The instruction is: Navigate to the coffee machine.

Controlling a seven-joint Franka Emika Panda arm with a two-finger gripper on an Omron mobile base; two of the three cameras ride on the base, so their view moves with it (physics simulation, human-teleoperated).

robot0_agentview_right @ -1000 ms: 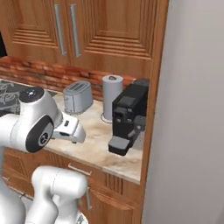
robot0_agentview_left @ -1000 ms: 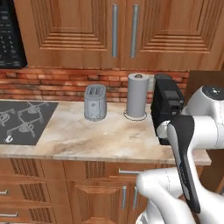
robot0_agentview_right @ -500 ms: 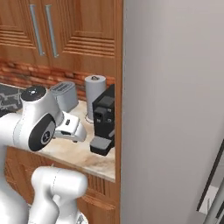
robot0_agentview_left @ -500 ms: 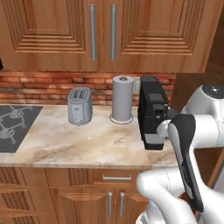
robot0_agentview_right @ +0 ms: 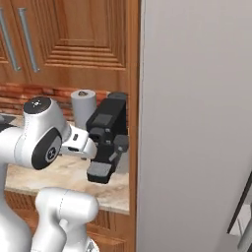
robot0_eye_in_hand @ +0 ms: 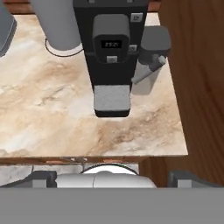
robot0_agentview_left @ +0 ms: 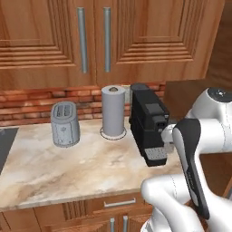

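Where marble counter (robot0_agentview_left: 68, 172) meets wall: one coffee machine (robot0_agentview_left: 147, 122), one paper-towel roll (robot0_agentview_left: 113, 111), one toaster (robot0_agentview_left: 65, 123); fingers' spread untellable.

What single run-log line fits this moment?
target: coffee machine | position: counter's right end, beside paper towel roll | toaster further left | gripper: unclear

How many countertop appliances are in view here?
2. The grey toaster stands on the counter's left; the black coffee machine stands at the right end beside the paper-towel roll. Others may sit beyond the frame edges.
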